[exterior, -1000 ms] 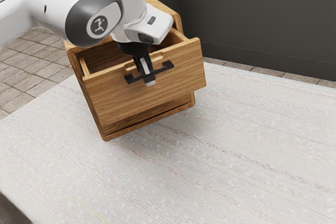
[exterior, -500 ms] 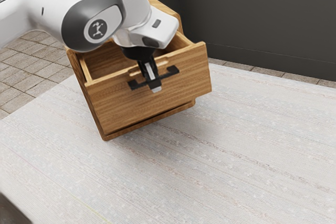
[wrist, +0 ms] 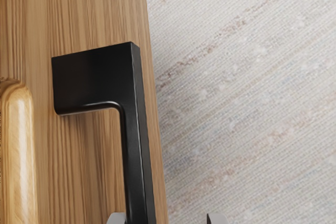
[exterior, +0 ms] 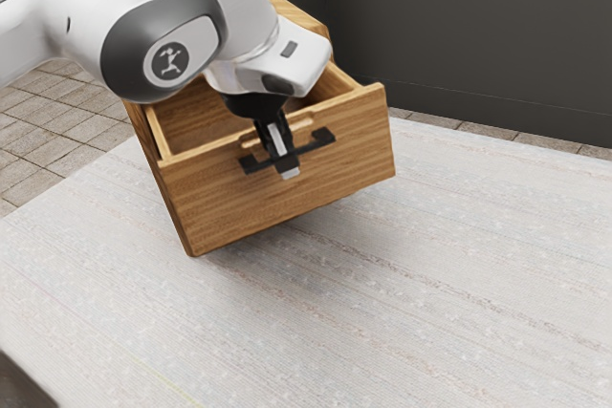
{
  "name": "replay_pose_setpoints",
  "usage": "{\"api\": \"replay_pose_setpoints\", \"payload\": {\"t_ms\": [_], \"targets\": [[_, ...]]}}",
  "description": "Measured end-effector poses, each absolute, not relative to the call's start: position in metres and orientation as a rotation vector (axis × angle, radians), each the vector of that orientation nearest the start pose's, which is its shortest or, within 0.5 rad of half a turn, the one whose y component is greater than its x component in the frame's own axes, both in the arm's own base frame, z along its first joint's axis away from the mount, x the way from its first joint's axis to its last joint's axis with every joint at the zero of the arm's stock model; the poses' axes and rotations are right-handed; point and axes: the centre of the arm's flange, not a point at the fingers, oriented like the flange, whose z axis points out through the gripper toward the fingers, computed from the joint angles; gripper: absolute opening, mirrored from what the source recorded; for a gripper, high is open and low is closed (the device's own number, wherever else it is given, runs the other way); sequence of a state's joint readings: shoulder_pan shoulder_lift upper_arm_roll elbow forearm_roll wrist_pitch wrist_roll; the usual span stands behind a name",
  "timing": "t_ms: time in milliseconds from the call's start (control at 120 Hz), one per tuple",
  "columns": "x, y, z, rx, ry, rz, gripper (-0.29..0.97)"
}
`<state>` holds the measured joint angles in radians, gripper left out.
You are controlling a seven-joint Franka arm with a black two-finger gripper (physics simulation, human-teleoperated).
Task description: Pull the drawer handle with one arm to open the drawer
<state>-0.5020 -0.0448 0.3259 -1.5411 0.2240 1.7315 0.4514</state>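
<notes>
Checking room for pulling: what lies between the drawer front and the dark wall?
From the drawer front, the exterior view shows bare table, then tiled floor, then the dark wall.

Dark grey wall [exterior: 459, 16], beige tiled floor [exterior: 48, 112], pale grained table [exterior: 402, 312], even light

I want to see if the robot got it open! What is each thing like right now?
drawer: open, pulled partway out of the cabinet.
drawer handle: crossed by the gripper.
gripper: down at the handle; how tightly it grips is unclear.
cabinet: standing on the table.
</notes>
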Motion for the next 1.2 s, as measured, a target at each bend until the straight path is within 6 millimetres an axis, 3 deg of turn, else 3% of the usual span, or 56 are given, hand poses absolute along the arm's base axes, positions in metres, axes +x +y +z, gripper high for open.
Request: {"api": "replay_pose_setpoints", "payload": {"t_ms": [242, 800, 908, 983, 1100, 1158, 1200], "targets": [[0.540, -0.104, 0.681, -2.732, 0.965, -0.303, 0.12], [0.515, -0.128, 0.690, -2.716, 0.979, -0.335, 0.07], [0.491, -0.148, 0.715, -2.693, 1.025, -0.393, 0.11], [0.458, -0.150, 0.752, -2.672, 1.037, -0.474, 0.13], [0.408, -0.136, 0.808, -2.644, 1.005, -0.567, 0.33], [0.396, -0.125, 0.824, -2.644, 0.968, -0.552, 0.41], [0.393, -0.113, 0.825, -2.661, 0.932, -0.502, 0.46]]}}
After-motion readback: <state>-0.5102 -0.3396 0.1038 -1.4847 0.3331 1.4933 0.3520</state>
